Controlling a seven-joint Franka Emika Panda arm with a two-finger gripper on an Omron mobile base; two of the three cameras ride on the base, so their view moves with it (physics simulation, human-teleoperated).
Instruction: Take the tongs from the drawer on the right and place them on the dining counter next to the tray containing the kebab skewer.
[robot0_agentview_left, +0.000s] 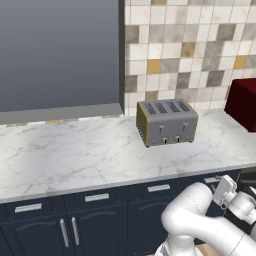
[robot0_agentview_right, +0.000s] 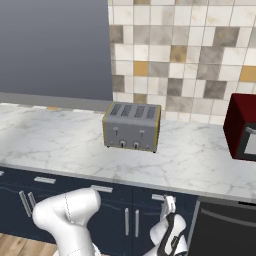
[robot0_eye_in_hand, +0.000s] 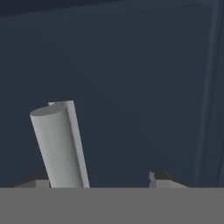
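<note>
Partly open gripper (robot0_eye_in_hand: 98, 181) should centre its dark fingertips around the silver bar handle (robot0_eye_in_hand: 59, 146), lower left, before closing on the navy-blue drawer (robot0_eye_in_hand: 131, 87), nothing yet held.

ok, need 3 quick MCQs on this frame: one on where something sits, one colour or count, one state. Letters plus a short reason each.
1. Where does the toaster stand?
A. on the marble worktop, in front of the tiled wall
B. on the floor
C. inside an open drawer

2. How many slots does the toaster have on top?
A. two
B. four
C. six

3. What state is the drawer below the toaster in, the one with the short horizontal handle?
A. pulled fully out
B. removed
C. closed, front flush with its neighbours

Answers:
1 A: both base views show it on the white veined slab before the tiles.
2 B: four dark slots show in a row along its top.
3 C: its navy front lines up with the fronts beside it, no gap showing.
</note>
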